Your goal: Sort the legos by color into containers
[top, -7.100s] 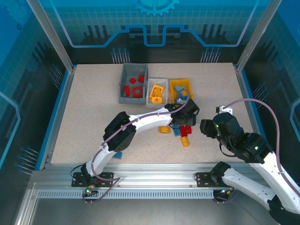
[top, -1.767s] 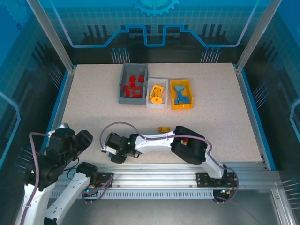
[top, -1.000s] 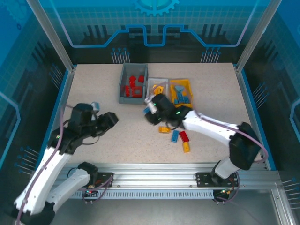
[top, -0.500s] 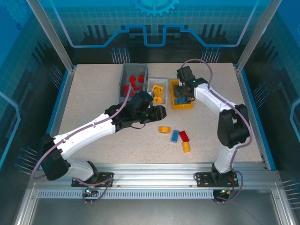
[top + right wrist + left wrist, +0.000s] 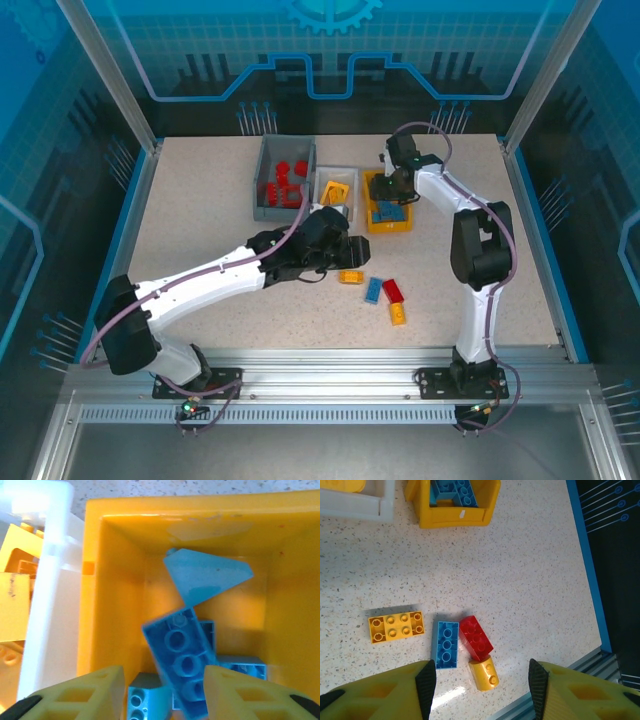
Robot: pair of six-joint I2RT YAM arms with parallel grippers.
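Observation:
Four loose legos lie on the table: a yellow brick (image 5: 350,277) (image 5: 396,627), a blue brick (image 5: 373,290) (image 5: 447,644), a red brick (image 5: 393,291) (image 5: 475,637) and a small yellow piece (image 5: 398,314) (image 5: 484,674). My left gripper (image 5: 338,247) (image 5: 482,692) hovers open above and just left of them, holding nothing. My right gripper (image 5: 392,188) (image 5: 162,695) is open over the yellow-orange bin (image 5: 388,222) (image 5: 115,570). A motion-blurred blue brick (image 5: 182,665) sits tilted between its fingers, above other blue legos. The grey bin (image 5: 262,180) holds red legos. The white bin (image 5: 322,200) (image 5: 55,595) holds yellow ones.
The three bins stand in a row at the back centre. The table's blue right edge (image 5: 585,570) and the metal front rail (image 5: 330,385) border the workspace. Open tabletop lies left and right of the loose bricks.
My left gripper has moved right and nearer, closer to the loose bricks. My right gripper has moved over the yellow-orange bin, where a blue brick now shows blurred.

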